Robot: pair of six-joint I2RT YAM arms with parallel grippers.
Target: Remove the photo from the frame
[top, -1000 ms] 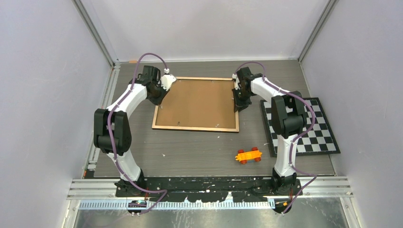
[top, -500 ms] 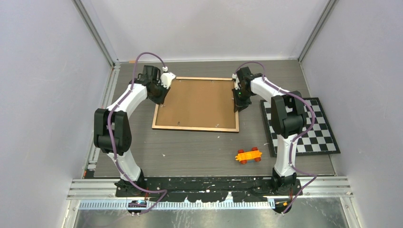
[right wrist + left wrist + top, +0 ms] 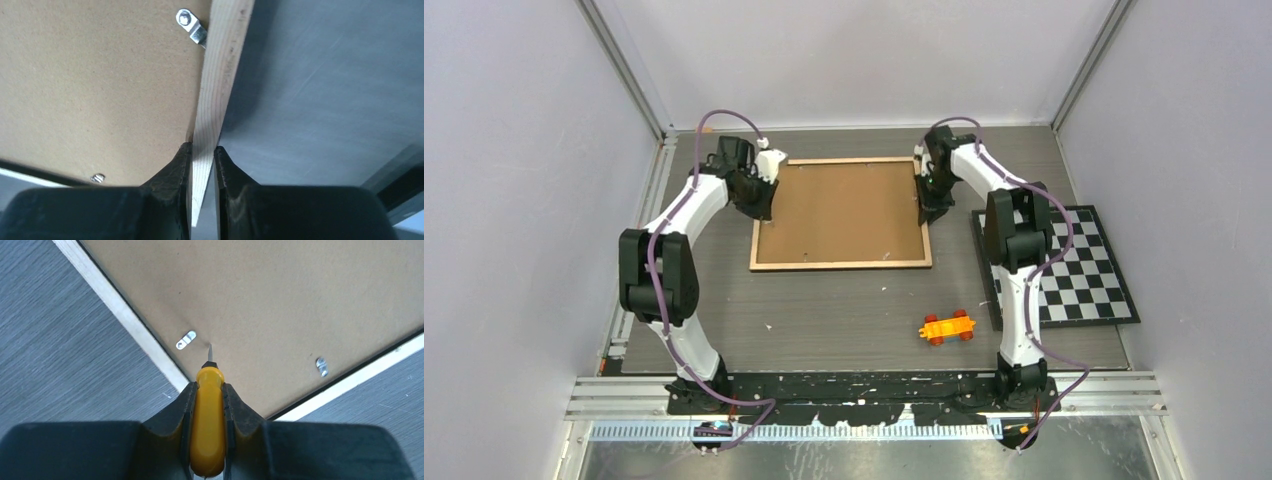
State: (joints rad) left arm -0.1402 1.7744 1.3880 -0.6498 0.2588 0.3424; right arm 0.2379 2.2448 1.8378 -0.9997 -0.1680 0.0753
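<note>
Grey table (image 3: pixel 824 310); frame (image 3: pixel 839 210) lies back-up; left gripper (image 3: pixel 209 387) clamps a yellow pick (image 3: pixel 207 430), tip beside the frame's clip (image 3: pixel 186 340); right gripper (image 3: pixel 202 147) pinches the frame's rim (image 3: pixel 222 65); photo hidden, likely beneath. Swivel clip gently, frame steadied.

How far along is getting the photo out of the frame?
Done: the frame lies back up. In hand: the left gripper holds a yellow-handled tool pointed by a metal clip; the right gripper pinches the wooden rim. Left: backing board off, photo out; the photo is not visible.
</note>
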